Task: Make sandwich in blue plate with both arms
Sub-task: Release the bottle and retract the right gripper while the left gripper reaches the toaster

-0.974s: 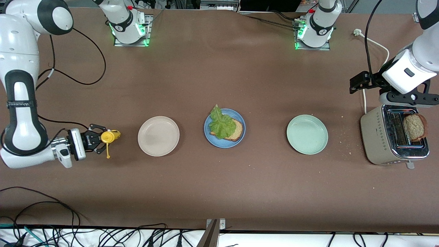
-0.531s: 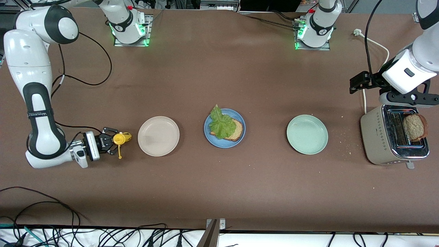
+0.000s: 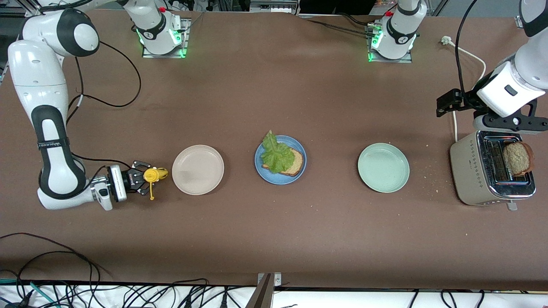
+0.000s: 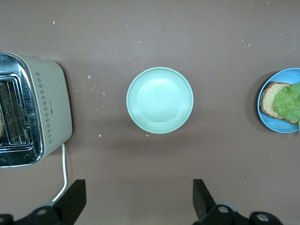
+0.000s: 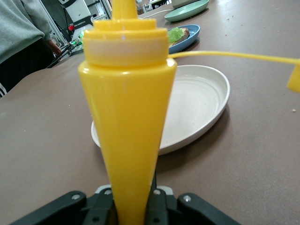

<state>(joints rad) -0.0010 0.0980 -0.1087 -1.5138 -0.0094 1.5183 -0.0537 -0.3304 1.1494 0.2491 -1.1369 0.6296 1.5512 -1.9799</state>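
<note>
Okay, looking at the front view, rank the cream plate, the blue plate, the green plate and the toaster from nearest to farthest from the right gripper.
From the right gripper, shut on the yellow squeeze bottle:
1. Cream plate, right beside it.
2. Blue plate, mid-table, holding bread and lettuce.
3. Green plate, toward the left arm's end.
4. Toaster, at the left arm's end.

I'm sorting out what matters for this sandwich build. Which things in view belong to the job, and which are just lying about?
Belong:
blue plate
bread slice with lettuce on it
second slice in toaster
yellow squeeze bottle, gripped by right gripper
left gripper, open above the table

Lying about:
cream plate
green plate
</note>
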